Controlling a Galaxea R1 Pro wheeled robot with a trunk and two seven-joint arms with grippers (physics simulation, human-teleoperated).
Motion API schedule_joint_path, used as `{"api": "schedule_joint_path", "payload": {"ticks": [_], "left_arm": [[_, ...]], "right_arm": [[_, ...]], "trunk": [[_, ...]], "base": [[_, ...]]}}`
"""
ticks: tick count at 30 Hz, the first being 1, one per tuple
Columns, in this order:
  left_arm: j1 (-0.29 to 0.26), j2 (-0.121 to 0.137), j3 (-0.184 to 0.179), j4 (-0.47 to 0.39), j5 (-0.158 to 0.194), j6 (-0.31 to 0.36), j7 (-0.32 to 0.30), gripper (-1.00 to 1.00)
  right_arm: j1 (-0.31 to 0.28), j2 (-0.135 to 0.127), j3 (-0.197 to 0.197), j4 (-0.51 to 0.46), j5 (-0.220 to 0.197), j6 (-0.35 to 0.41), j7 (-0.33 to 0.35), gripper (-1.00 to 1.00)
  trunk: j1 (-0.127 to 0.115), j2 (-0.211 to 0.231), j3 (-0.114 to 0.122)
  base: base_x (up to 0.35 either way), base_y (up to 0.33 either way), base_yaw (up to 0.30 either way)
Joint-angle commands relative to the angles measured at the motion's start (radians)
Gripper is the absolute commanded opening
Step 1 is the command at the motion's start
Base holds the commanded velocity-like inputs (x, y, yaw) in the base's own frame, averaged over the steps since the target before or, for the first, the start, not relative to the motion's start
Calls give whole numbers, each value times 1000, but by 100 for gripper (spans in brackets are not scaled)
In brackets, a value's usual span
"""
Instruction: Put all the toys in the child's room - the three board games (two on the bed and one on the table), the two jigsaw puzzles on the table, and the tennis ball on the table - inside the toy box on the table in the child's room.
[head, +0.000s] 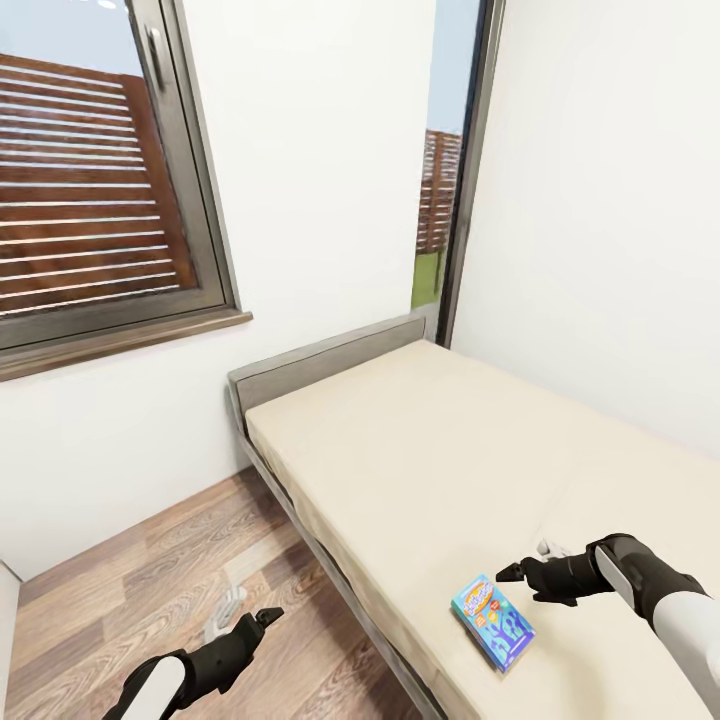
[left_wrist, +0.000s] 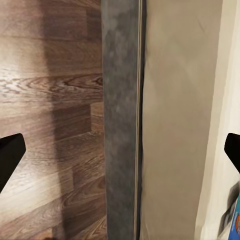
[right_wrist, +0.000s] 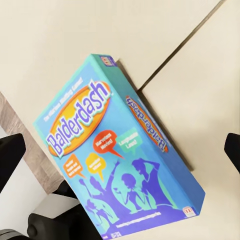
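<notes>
Dark-framed window (head: 95, 180) with slatted fence (head: 80, 190) outside; narrow glazed strip (head: 440, 180).

Picture's edge cuts off the bed (head: 430, 450) and the right pincer's (head: 512, 572) arm

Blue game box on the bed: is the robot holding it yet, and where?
No. The blue game box lies flat on the bed. The right gripper hovers open beside it, empty.

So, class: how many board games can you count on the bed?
1: a blue board game lies flat on the bed, near its edge, beside the right gripper. Others may lie outside the views.
</notes>
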Motion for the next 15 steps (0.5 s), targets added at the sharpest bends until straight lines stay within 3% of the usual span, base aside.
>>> {"api": "schedule_joint_path", "payload": {"ticks": [1, 15], "left_arm": [[0, 1, -2, -1, 3, 2, 0, 100], [0, 1, -2, -1, 3, 2, 1, 100]], "right_arm": [[-1, -1, 8, -1, -10, 5, -1, 100], [2, 0, 8, -1, -10, 8, 3, 100]], "trunk": [[0, 0, -1], [0, 0, -17]], "base": [[0, 0, 0], [0, 0, 0]]}}
